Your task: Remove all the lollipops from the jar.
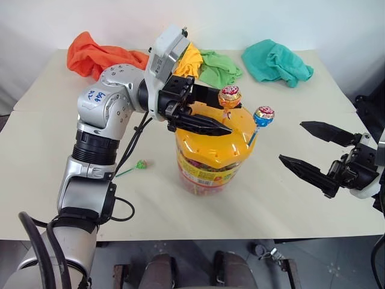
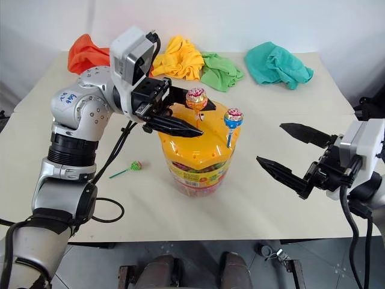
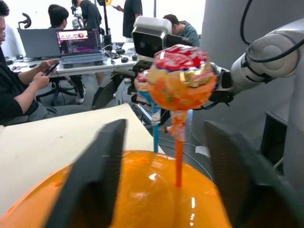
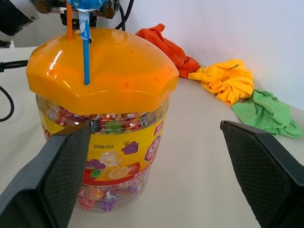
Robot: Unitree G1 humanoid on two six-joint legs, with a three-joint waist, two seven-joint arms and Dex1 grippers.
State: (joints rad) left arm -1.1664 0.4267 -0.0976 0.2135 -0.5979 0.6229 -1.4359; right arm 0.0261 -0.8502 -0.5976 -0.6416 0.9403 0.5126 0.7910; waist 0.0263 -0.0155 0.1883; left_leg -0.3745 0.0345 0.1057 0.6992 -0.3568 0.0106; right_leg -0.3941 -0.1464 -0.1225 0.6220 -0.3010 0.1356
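Observation:
The jar is a clear tub with a domed orange lid, standing mid-table. Two lollipops stand upright in the lid. One has an orange stick and a red-orange wrapper; the other has a blue stick. My left gripper lies level over the lid, open, one finger on each side of the orange stick without touching it. A third lollipop with a green stick lies on the table left of the jar. My right gripper hovers open to the right of the jar, holding nothing.
Crumpled cloths lie along the table's far side: orange, yellow, light green and teal. Beyond the table, the left wrist view takes in people seated at a desk with laptops.

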